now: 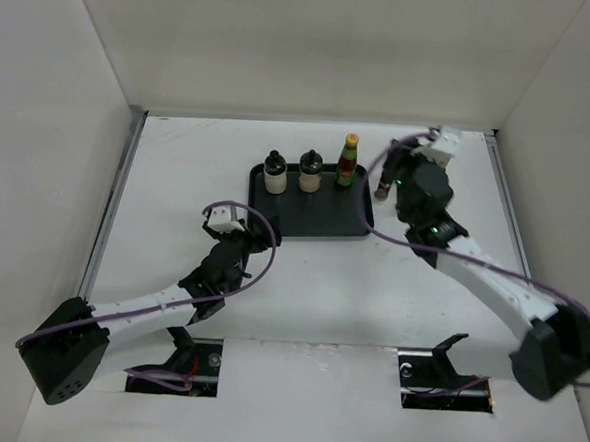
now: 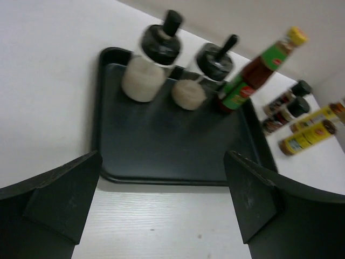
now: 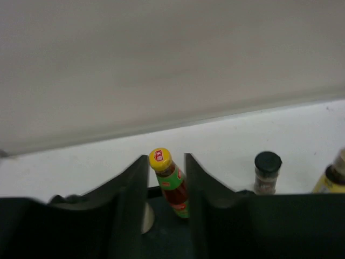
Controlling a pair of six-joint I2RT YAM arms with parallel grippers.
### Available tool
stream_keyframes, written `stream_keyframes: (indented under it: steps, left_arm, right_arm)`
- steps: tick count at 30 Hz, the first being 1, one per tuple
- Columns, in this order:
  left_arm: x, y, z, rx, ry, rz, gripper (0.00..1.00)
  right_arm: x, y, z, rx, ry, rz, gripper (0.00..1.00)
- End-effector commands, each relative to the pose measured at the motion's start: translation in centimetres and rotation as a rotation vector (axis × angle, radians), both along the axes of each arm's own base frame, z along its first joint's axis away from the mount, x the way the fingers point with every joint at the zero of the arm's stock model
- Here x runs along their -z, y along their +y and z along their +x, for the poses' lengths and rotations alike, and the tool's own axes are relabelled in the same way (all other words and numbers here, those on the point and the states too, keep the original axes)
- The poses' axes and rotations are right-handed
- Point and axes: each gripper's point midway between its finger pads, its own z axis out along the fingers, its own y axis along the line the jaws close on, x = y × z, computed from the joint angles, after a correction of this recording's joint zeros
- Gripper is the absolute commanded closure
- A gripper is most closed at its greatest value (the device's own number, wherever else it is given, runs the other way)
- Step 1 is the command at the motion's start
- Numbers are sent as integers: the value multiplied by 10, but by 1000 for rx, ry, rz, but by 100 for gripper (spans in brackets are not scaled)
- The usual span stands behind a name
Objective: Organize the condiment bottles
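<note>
Sauce bottle (image 3: 172, 186) — upright at tray (image 1: 320, 215) back edge, beside cream bottles (image 2: 143, 75) | likely light, rigid, smooth, tippy; take at labelled body | right end effector (image 3: 166, 157) nearly shut, raised to the bottle's right — left end effector (image 2: 161, 162) released wide

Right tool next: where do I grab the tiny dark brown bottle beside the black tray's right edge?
Take the tiny dark brown bottle by its black cap, coming down from above: it stands upright, and the flat black tray sits close on its left, so a side approach looks tight.
</note>
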Motion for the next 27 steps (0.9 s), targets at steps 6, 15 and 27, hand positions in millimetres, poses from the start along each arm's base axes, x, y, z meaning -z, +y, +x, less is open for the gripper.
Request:
stream_keyframes:
  steps: [6, 15, 27]
  left_arm:
    - [-70, -104, 9, 260, -113, 12, 20]
    - [-82, -244, 52, 527, -12, 102, 41]
    - [-72, -342, 102, 625, 5, 276, 29]
  right_arm:
    - [93, -139, -112, 339, 55, 316, 90]
    - [217, -138, -161, 299, 258, 547, 47]
    - [224, -109, -173, 147, 273, 602, 43]
